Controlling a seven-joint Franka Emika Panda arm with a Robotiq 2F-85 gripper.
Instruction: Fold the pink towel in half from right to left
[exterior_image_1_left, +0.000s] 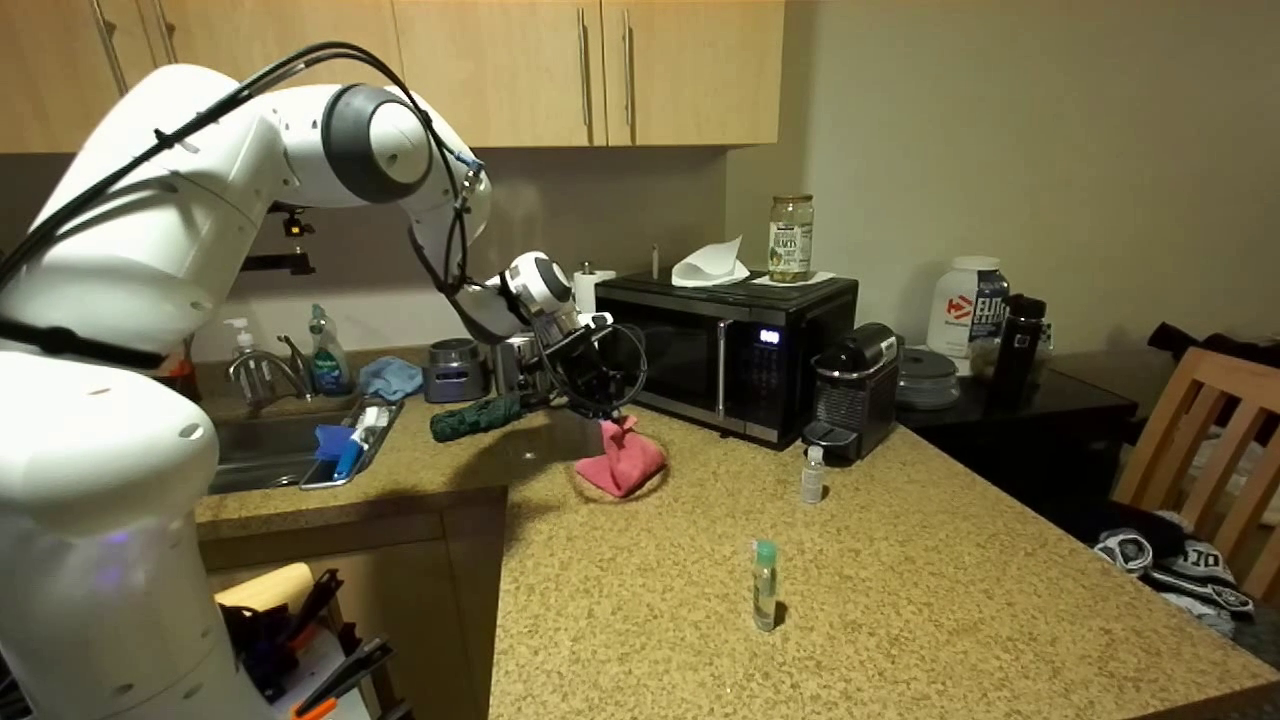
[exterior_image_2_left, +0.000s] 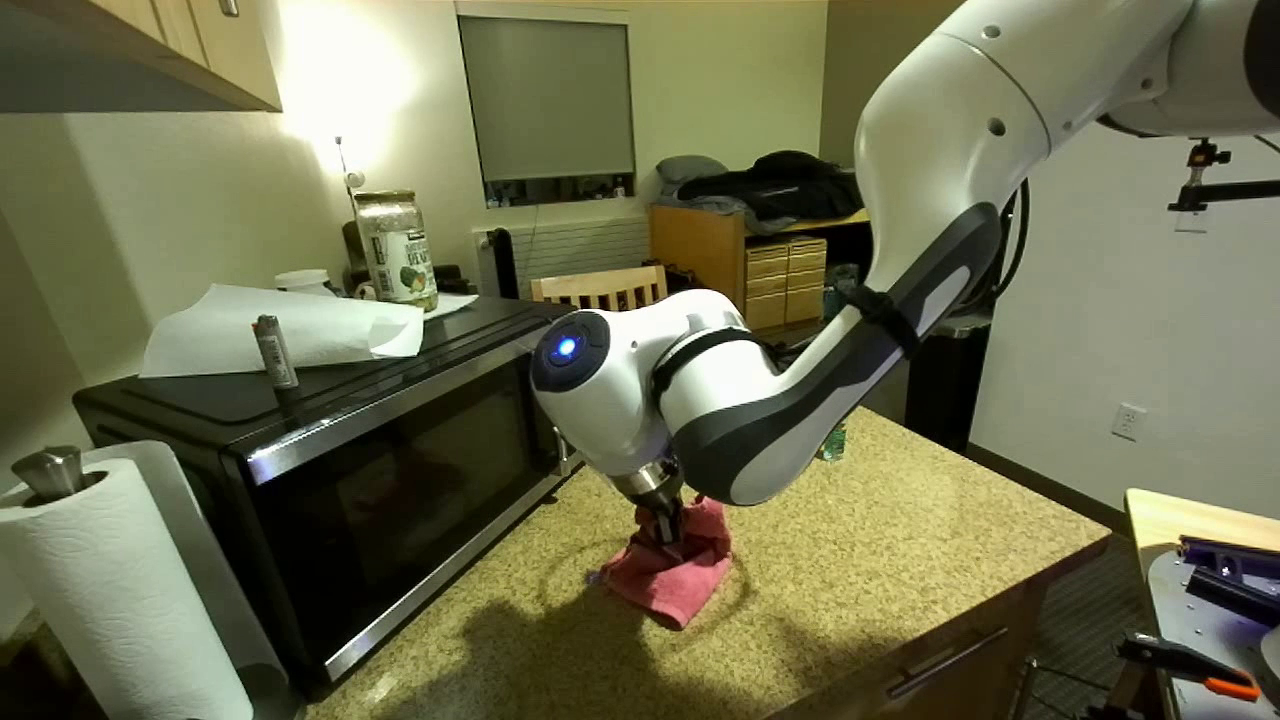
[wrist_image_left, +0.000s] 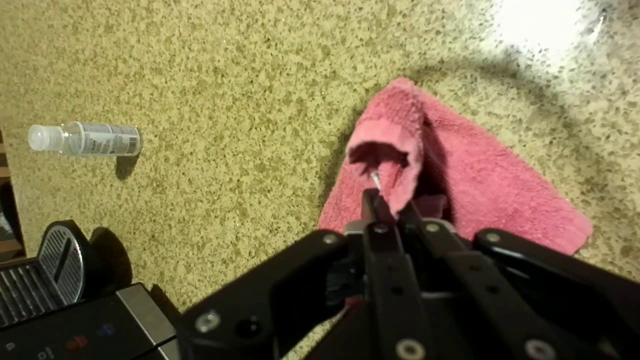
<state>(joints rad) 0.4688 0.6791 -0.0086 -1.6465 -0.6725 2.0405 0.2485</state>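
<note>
The pink towel (exterior_image_1_left: 622, 464) lies rumpled on the speckled counter in front of the microwave. In an exterior view its front part (exterior_image_2_left: 682, 588) spreads flat while folds rise around the fingers. My gripper (exterior_image_2_left: 668, 540) points down into the towel. In the wrist view my gripper (wrist_image_left: 392, 206) has its fingers close together with a pinched fold of towel between the tips. One flap of the towel (wrist_image_left: 500, 195) spreads to the right on the counter, and a curled fold stands up ahead of the fingertips. The towel's part beneath the gripper is hidden.
The black microwave (exterior_image_1_left: 690, 360) stands close behind the towel. A coffee machine (exterior_image_1_left: 855, 395) and a small clear bottle (exterior_image_1_left: 812, 478) stand beside it. A green-capped bottle (exterior_image_1_left: 765, 588) stands nearer the front. A paper towel roll (exterior_image_2_left: 120, 600) stands by the microwave. A sink (exterior_image_1_left: 260, 450) is at the left.
</note>
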